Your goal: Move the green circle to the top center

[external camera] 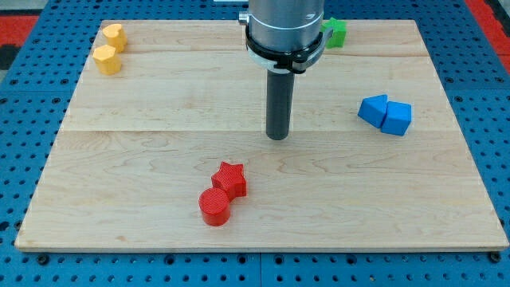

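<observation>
A green block (338, 33) shows at the view's top, right of centre, partly hidden behind the arm's grey body; its shape cannot be made out. My tip (277, 137) rests on the wooden board (143, 159) near its middle, well below and left of the green block. No block touches the tip.
A red star (230, 178) and a red cylinder (214, 206) touch each other below and left of the tip. Two blue blocks (386, 115) sit together at the right. Two yellow blocks (109, 48) sit at the top left corner. Blue pegboard surrounds the board.
</observation>
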Robot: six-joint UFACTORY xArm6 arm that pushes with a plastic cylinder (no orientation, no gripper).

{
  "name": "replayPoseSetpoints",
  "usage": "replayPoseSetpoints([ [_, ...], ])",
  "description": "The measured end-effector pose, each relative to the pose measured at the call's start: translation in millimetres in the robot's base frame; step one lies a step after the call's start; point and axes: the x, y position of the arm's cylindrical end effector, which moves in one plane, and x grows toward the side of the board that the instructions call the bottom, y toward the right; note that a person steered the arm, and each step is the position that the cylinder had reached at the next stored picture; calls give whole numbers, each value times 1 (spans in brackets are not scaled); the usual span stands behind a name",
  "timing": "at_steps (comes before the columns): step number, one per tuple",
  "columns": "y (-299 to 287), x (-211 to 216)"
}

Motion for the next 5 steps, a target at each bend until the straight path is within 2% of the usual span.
replayPoseSetpoints([
  [2,0,-5],
  [5,0,-49],
])
